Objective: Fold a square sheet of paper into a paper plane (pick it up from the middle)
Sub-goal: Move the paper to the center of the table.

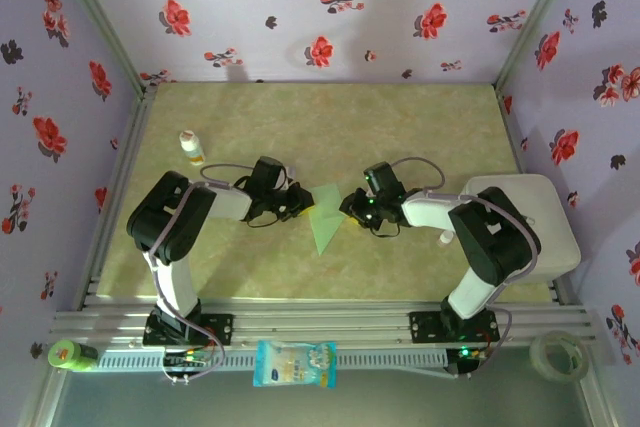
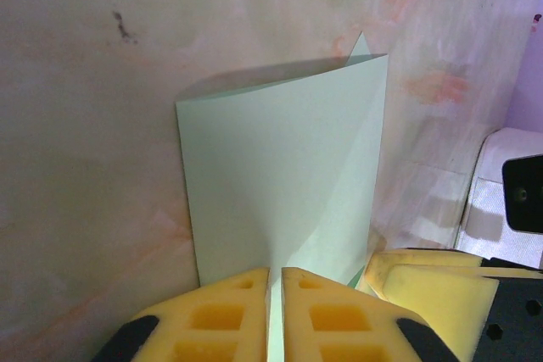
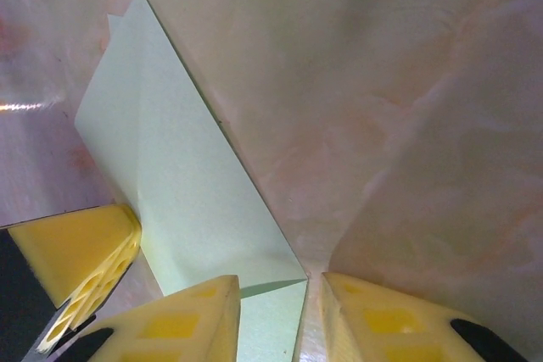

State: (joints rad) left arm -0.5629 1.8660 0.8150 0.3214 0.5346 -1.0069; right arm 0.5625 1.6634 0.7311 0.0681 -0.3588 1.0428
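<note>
The lower edge of the folded sheet of paper (image 2: 280,175) disappears between the pads of the left pincer (image 2: 275,275), which are slightly parted over it. How deep it sits is hidden. The right pincer (image 3: 282,286) is narrowly parted with a paper corner lying in its gap, and contact there is hard to make out. Its tips nearly meet the left pincer across the sheet. Well behind the left pincer a small white bottle (image 1: 190,147) stands on the bench (image 1: 330,117). A white tray (image 1: 540,232) lies to the right of the right pincer.

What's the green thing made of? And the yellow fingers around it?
The green sheet looks like thin matte paper: it bends and shows a sharp crease. The yellow fingers look like foam or soft rubber, with moulded pockets; hard to say which.
</note>
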